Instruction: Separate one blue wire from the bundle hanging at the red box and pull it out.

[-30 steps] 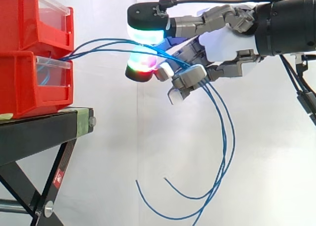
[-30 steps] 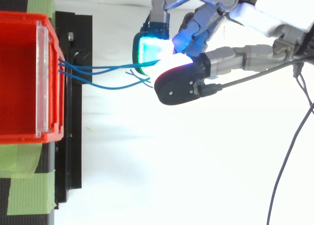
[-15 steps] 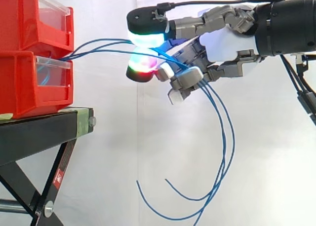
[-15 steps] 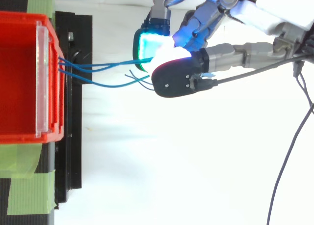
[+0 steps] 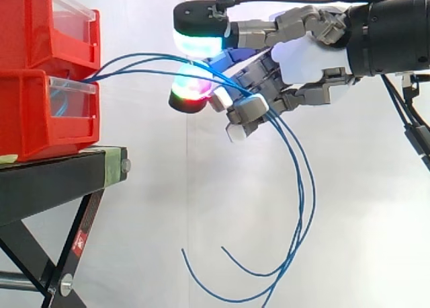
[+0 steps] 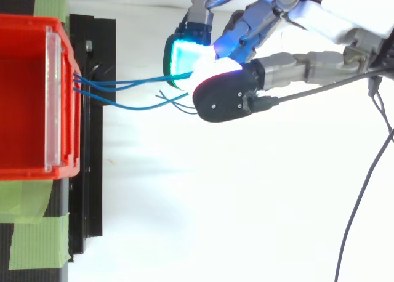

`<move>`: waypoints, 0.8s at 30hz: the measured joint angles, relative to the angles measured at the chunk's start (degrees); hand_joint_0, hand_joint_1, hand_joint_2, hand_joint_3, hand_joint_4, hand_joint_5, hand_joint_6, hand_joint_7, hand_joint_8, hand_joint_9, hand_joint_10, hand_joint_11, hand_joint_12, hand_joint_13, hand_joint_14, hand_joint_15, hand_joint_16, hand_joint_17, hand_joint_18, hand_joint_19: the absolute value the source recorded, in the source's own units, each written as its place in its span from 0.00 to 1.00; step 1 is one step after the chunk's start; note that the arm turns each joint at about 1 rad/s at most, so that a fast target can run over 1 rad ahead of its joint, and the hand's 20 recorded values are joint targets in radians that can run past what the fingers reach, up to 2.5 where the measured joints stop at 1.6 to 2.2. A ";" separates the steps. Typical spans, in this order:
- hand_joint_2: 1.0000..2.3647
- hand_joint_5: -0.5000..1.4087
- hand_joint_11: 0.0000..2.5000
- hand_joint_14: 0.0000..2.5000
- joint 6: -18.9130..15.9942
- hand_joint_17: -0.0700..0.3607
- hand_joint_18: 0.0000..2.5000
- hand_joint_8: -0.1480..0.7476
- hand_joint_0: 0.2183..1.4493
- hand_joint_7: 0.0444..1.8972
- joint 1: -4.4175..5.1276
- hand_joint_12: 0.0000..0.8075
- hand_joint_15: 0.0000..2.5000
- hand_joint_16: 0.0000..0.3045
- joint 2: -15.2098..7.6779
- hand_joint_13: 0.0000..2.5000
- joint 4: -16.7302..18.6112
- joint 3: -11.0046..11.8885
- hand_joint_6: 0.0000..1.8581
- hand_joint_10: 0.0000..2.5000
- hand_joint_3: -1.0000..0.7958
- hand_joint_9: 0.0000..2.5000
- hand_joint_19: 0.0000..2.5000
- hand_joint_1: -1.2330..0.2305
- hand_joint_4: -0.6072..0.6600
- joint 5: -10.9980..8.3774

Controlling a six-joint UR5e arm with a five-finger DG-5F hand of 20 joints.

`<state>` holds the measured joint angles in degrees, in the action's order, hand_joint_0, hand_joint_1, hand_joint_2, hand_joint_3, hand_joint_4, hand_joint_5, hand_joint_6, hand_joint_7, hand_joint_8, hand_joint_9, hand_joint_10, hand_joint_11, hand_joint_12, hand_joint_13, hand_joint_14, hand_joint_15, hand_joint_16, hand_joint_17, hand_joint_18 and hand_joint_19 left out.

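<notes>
White curtain behind; hand point(image 5: 302, 59) curled round blue wires point(image 6: 138, 108), seemingly pinching them, near red box point(image 5: 40, 113).

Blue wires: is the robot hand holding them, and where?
The hand's curled fingers hook the blue wires partway along, between the red bin and their loose ends.

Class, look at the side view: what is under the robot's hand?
Below the hand, the blue wires hang in a long loop, loose ends curling upward. Their path among the curled fingers is covered, so which wire is gripped cannot be seen.
</notes>
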<state>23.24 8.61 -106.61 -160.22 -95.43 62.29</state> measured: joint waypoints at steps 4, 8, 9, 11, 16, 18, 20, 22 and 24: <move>0.01 0.14 0.46 0.01 0.14 0.43 0.29 0.58 0.34 0.55 0.00 0.41 0.68 0.17 0.00 0.53 0.00 0.01 0.47 0.01 0.34 0.41 0.32 0.44 0.64 -0.03; 0.01 0.14 0.46 0.01 0.33 0.43 0.30 0.59 0.34 0.55 0.00 0.42 0.68 0.17 0.00 0.53 0.00 0.00 0.48 0.01 0.36 0.41 0.32 0.43 0.64 -0.05; 0.01 0.14 0.46 0.01 0.36 0.43 0.30 0.59 0.34 0.55 0.00 0.41 0.68 0.17 0.00 0.53 0.00 0.01 0.48 0.01 0.37 0.41 0.32 0.42 0.64 -0.05; 0.01 0.14 0.46 0.01 0.38 0.43 0.30 0.59 0.34 0.54 0.00 0.42 0.68 0.17 0.00 0.53 0.00 0.03 0.48 0.01 0.38 0.42 0.32 0.42 0.63 -0.05; 0.01 0.14 0.46 0.00 0.40 0.43 0.30 0.59 0.35 0.54 0.00 0.42 0.69 0.17 0.00 0.53 0.00 0.01 0.48 0.01 0.39 0.42 0.32 0.37 0.64 -0.07; 0.01 0.14 0.46 0.00 0.40 0.43 0.30 0.59 0.35 0.54 0.00 0.42 0.69 0.17 0.00 0.53 -0.02 0.02 0.48 0.01 0.39 0.42 0.32 0.36 0.63 -0.10; 0.01 0.14 0.46 0.00 0.40 0.43 0.30 0.59 0.36 0.54 0.00 0.42 0.69 0.17 0.00 0.53 -0.08 0.01 0.48 0.01 0.39 0.42 0.32 0.35 0.63 -0.13; 0.01 0.14 0.46 0.00 0.40 0.43 0.29 0.59 0.36 0.54 0.00 0.42 0.69 0.17 0.00 0.53 -0.07 0.01 0.47 0.01 0.39 0.42 0.32 0.33 0.63 -0.13; 0.01 0.14 0.46 0.00 0.40 0.43 0.29 0.58 0.36 0.54 0.00 0.42 0.69 0.17 0.00 0.52 -0.04 0.03 0.47 0.01 0.39 0.41 0.32 0.33 0.63 -0.10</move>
<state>23.64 8.61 -106.61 -160.26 -95.40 62.19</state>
